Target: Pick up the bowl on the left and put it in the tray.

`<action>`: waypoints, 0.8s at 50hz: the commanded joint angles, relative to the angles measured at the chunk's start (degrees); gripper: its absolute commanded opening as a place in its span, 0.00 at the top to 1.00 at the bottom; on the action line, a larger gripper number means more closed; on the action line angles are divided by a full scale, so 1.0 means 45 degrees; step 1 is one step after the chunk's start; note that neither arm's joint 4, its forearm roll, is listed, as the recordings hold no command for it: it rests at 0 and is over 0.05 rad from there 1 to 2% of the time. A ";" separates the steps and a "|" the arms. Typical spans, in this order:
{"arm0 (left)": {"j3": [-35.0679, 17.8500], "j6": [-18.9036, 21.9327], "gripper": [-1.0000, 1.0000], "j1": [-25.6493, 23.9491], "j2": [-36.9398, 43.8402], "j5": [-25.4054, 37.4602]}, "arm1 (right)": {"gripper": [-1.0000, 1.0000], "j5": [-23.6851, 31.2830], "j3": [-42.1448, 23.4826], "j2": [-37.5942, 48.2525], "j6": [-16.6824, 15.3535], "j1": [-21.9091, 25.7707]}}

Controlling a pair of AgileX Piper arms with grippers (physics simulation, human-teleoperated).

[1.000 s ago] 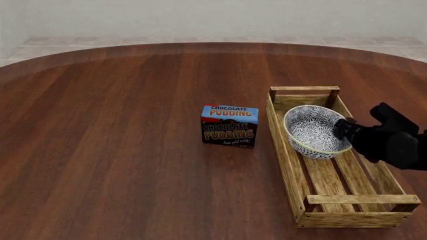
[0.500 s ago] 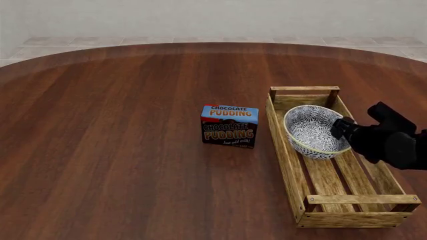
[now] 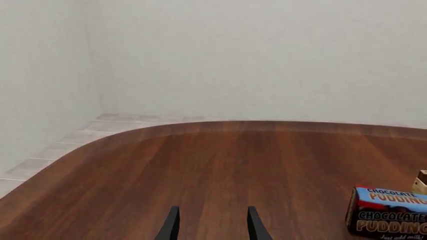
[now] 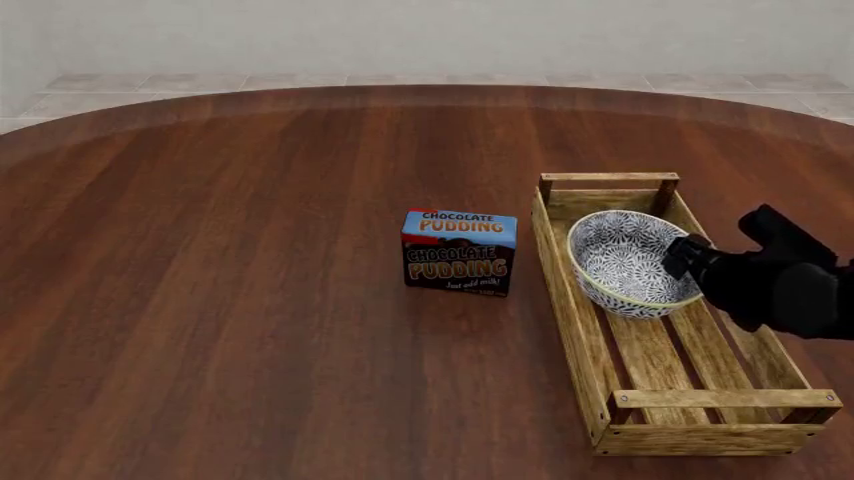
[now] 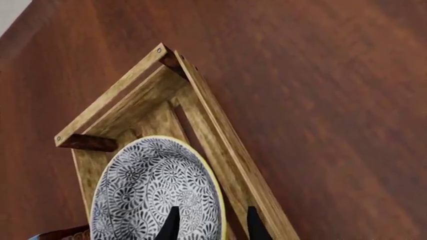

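Observation:
The blue-grey and white patterned bowl sits tilted in the far half of the light-wood tray, its opening turned toward the right. My right gripper is at the bowl's right rim. In the right wrist view the bowl fills the tray's end. There my right gripper stands open, its fingers straddling the pale rim. My left gripper is open over bare table, holding nothing, and does not show in the front view.
A chocolate pudding box stands upright just left of the tray, also at the edge of the left wrist view as the pudding box. The round wooden table spreads wide to the left. The tray's near half holds nothing.
My right gripper shifted only a few pixels at the bowl's rim. The bowl stays tilted in the tray's far half.

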 commanded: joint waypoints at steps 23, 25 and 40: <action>-0.0035 -0.0015 0.00 -0.0088 0.0000 0.0033 | 0.00 0.0990 -0.0060 -0.1168 0.0248 0.0120; -0.0041 -0.0029 0.00 -0.0106 0.0000 0.0038 | 0.00 0.1080 -0.0031 -0.1260 0.0255 0.0071; 0.0018 -0.0069 0.00 -0.0285 0.0000 0.0000 | 0.00 0.1659 0.0178 -0.2242 0.0433 0.0258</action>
